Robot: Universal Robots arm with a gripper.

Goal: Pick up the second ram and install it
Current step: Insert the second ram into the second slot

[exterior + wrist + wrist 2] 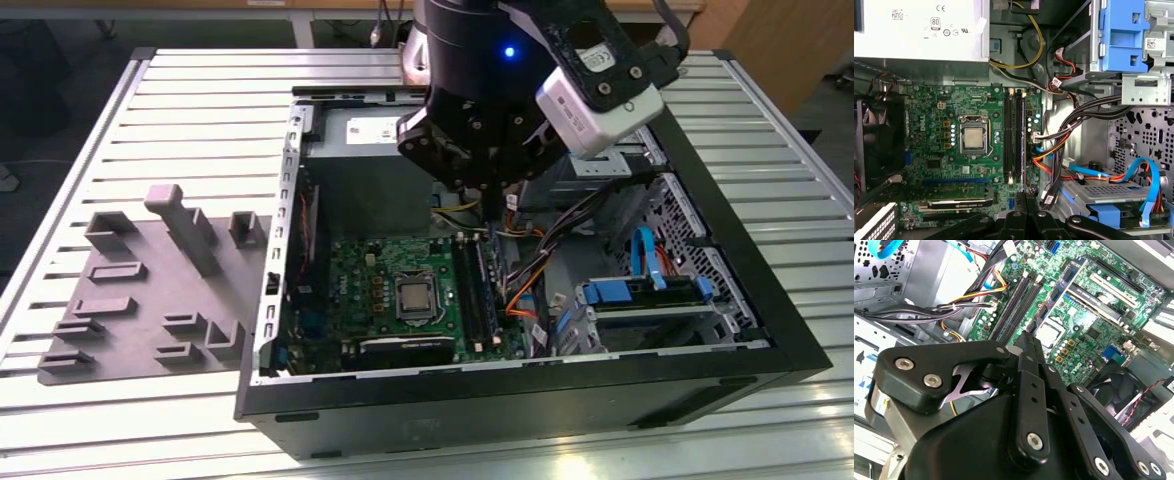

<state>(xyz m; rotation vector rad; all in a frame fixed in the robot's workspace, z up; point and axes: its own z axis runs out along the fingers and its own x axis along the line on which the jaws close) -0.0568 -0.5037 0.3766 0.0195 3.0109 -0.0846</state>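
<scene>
My gripper [505, 228] hangs inside the open computer case, just above the far end of the long dark memory slots [474, 292]. In both wrist views its black fingers [1026, 357] [1019, 220] press together with no gap, pointing at the slots [1015, 135] [1014, 305] beside the processor socket. The second ram is hidden: I cannot tell whether a thin stick sits between the closed tips or stands in a slot. The green motherboard [380, 262] lies flat on the case floor.
A grey moulded tray [134, 330] with raised blocks lies on the slatted table to the exterior view's left of the case. Cable bundles [1064, 145] and a blue drive cage [641, 295] crowd the side of the slots. A power supply [919, 30] sits beyond the board.
</scene>
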